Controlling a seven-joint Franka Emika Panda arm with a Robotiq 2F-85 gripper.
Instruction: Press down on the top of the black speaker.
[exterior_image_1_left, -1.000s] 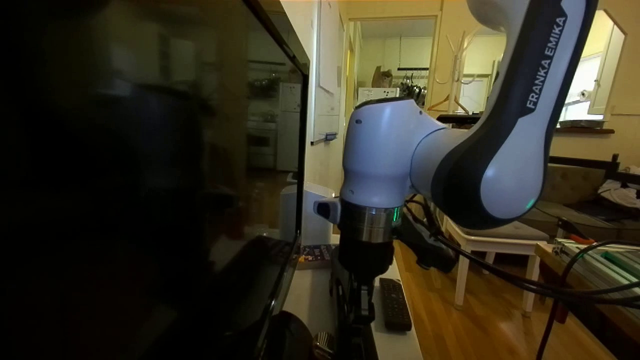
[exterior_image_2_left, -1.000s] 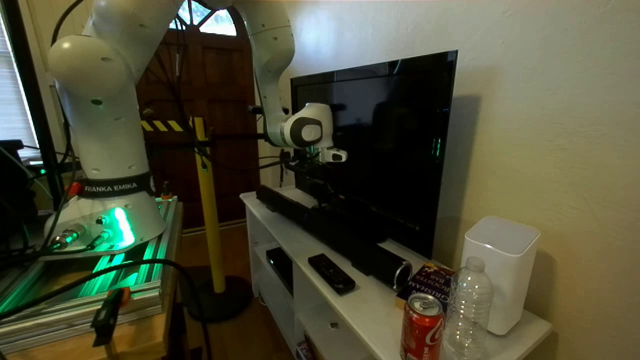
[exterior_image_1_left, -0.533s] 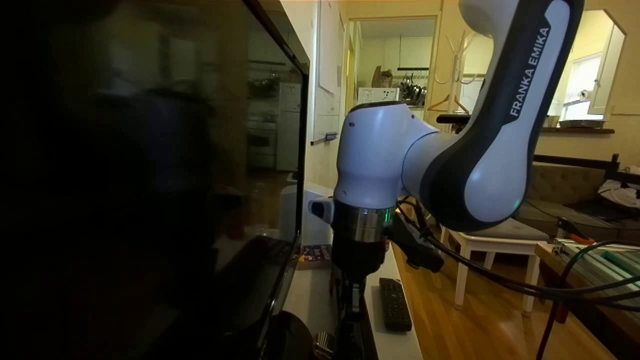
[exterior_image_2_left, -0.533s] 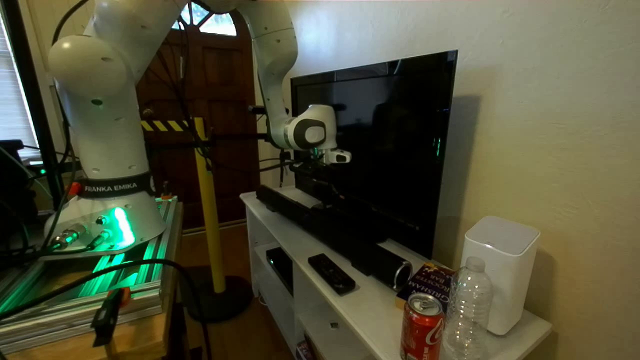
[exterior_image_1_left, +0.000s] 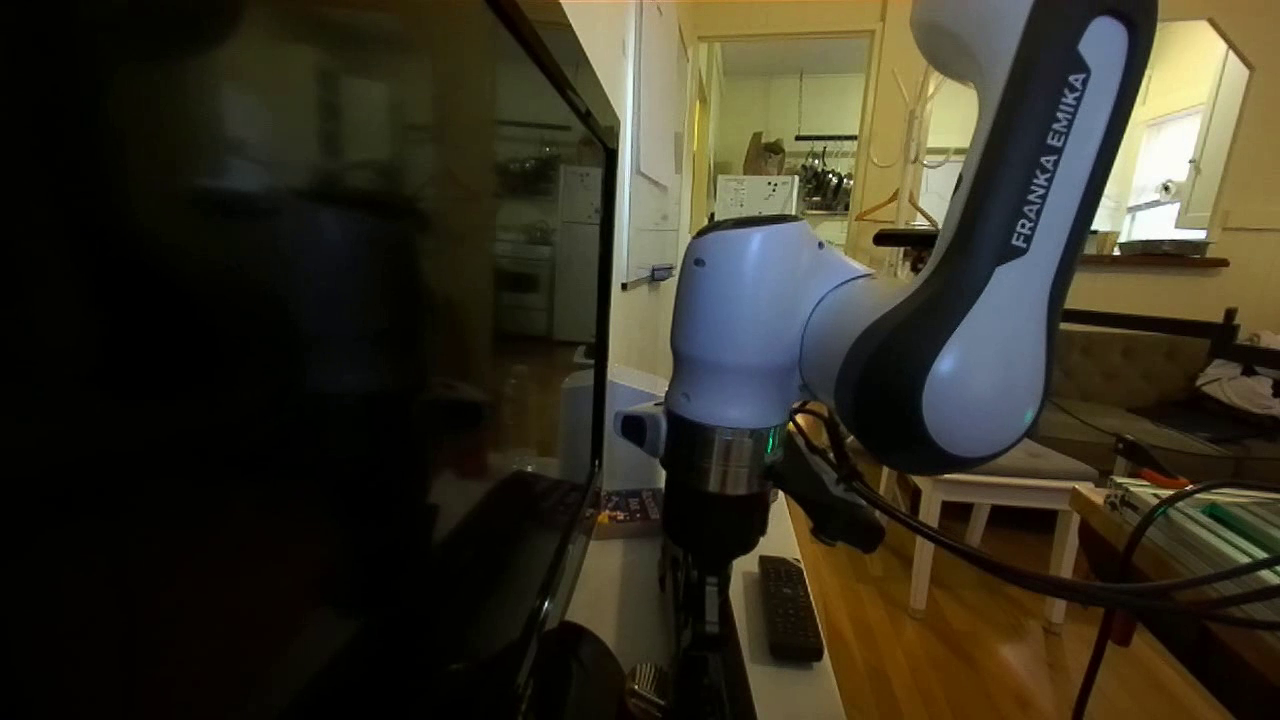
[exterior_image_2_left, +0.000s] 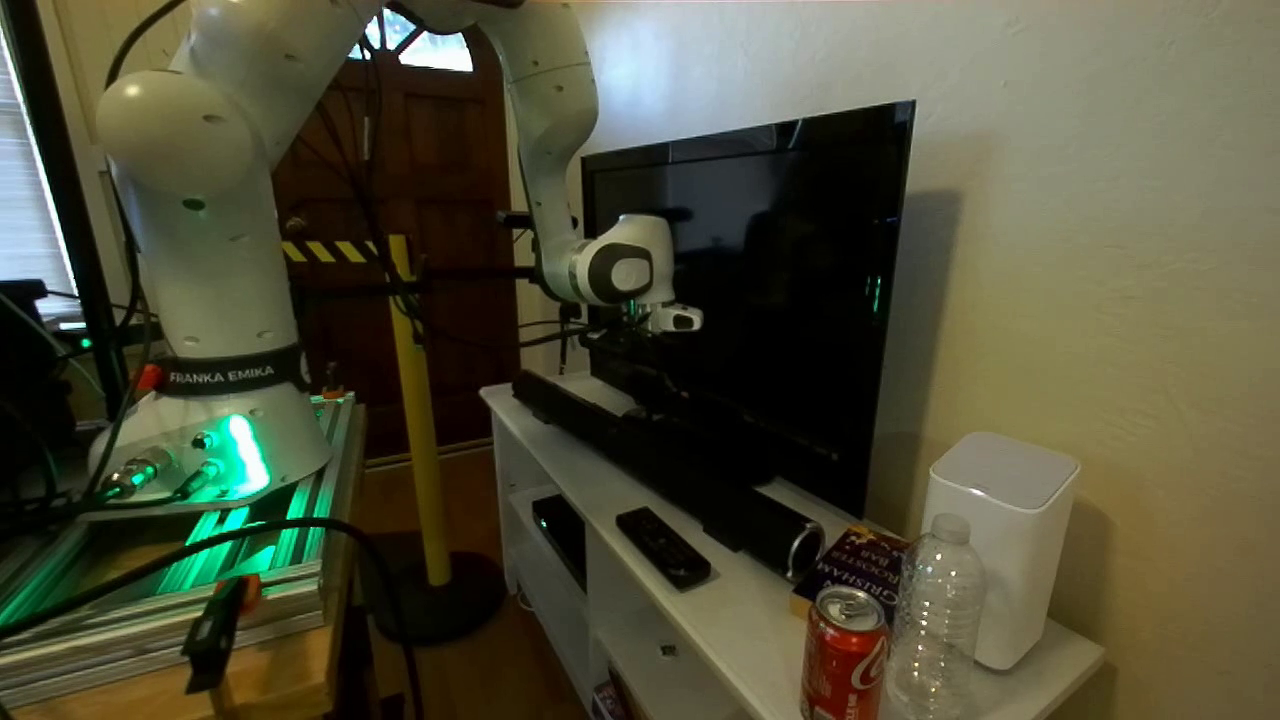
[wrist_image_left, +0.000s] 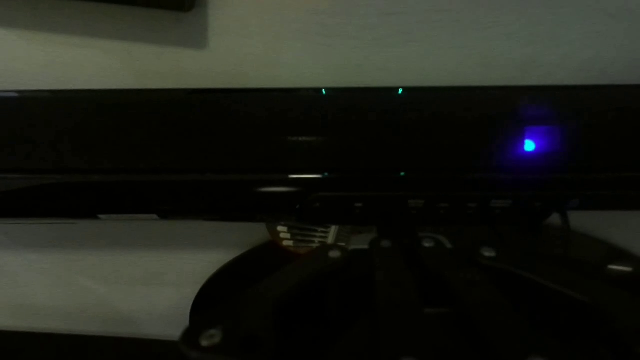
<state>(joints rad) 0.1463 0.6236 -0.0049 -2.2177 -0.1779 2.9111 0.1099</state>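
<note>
The black speaker (exterior_image_2_left: 640, 455) is a long low bar on the white TV stand (exterior_image_2_left: 740, 640), in front of the TV. It crosses the wrist view (wrist_image_left: 200, 132) with a blue light at its right part. In an exterior view (exterior_image_1_left: 740, 690) the gripper partly hides it. My gripper (wrist_image_left: 400, 232) points straight down; its fingers come together at the middle, and it looks shut with nothing held. In both exterior views the gripper (exterior_image_2_left: 655, 405) is dark against dark things over the speaker's back part. I cannot tell if the tips touch the top.
The large dark TV screen (exterior_image_2_left: 750, 300) stands close behind the gripper in one exterior view, and to its left in the view along the screen. A black remote (exterior_image_2_left: 662, 548) lies in front of the speaker. A book (exterior_image_2_left: 855, 570), red can (exterior_image_2_left: 845, 650), bottle (exterior_image_2_left: 935, 620) and white box (exterior_image_2_left: 1000, 550) stand at one end.
The arm has moved toward the TV and come down a little, with the gripper pointing down over the speaker. The speaker and other objects have not moved.
</note>
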